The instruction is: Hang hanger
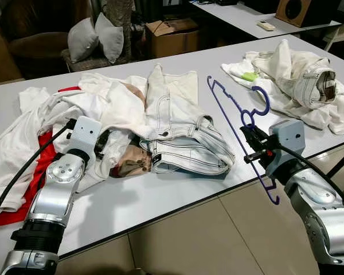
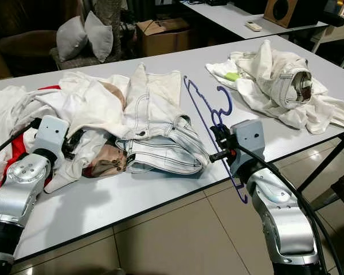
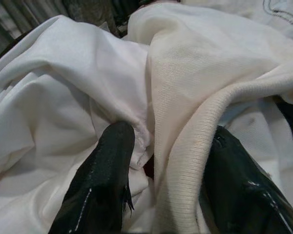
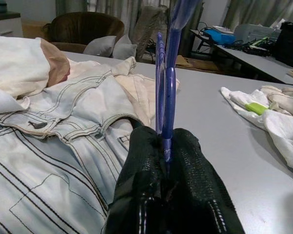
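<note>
Grey and long, the table [image 1: 178,197] carries two heaps of laundry, with a brown armchair [image 1: 34,34] and two grey cushions [image 1: 96,37] behind its far edge. Toward the left end lies a heap of white garments [image 1: 97,109] over something red [image 1: 37,172], with white denim jeans [image 1: 183,134] beside it near the middle. Toward the far right corner sits a second pile of white clothes [image 1: 301,83] with a small green item [image 1: 249,76] on it. The left gripper [image 3: 161,161] is pushed into the left heap, its fingers [image 3: 107,180] spread with a cream ribbed fold of cloth between them. The right gripper [image 1: 253,142] is pinched on the blue plastic hanger [image 1: 229,114] near the front edge, right of the jeans; the hanger is held tilted, its lower end past the table edge over the tiled floor [image 1: 218,235].
</note>
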### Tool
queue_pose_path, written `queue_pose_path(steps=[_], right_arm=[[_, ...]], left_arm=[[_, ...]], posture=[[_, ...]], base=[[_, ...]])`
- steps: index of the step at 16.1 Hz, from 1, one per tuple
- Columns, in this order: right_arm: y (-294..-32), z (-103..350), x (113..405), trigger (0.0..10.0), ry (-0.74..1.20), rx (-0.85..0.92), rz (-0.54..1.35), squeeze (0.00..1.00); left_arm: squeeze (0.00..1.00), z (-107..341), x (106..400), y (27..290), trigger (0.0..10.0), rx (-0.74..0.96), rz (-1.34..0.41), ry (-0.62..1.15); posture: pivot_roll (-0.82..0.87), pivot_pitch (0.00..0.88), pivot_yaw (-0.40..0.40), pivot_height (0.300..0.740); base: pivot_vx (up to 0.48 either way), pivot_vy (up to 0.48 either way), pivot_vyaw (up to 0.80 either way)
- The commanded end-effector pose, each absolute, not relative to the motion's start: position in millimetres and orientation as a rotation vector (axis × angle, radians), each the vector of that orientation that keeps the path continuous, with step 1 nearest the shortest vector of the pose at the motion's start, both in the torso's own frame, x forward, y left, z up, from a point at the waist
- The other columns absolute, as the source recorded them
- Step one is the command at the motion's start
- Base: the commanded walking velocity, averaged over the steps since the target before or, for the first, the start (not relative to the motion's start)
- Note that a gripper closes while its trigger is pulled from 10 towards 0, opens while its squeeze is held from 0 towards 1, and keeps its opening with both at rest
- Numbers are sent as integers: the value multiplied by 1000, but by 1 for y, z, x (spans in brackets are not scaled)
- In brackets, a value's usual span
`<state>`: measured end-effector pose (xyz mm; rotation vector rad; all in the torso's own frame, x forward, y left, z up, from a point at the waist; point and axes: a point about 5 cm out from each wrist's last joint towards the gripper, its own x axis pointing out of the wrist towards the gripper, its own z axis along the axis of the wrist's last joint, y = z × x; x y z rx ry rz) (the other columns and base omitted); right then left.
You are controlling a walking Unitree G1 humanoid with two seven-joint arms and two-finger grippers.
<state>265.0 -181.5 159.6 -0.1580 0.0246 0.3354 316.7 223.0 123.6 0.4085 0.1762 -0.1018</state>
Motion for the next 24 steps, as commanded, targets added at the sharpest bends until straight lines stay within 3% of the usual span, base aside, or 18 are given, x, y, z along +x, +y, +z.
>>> queue_pose_path(steps=[1,14,16,18,20,24], right_arm=[[-180,165,266,10000,-10,-173,335,0],[-180,164,266,10000,-13,-171,329,0],[-181,165,267,10000,-17,-168,323,0],[-181,165,268,10000,-21,-164,321,0],[-180,165,269,10000,-23,-161,322,0],[-180,164,268,10000,-27,-155,311,0]], left_arm=[[0,127,319,222,0,407,-109,161],[0,153,319,226,0,353,-80,17],[0,185,325,230,0,302,-68,-75],[0,246,333,234,0,349,-103,-234],[0,273,333,224,0,384,-188,-304],[0,286,331,196,0,382,-317,-334]], posture=[[-86,0,42,740],[-81,0,45,740],[-79,0,42,740],[-72,0,41,740],[-71,0,45,740],[-77,0,56,740]], base=[[0,0,0],[0,0,0],[0,0,0],[0,0,0],[0,0,0],[0,0,0]])
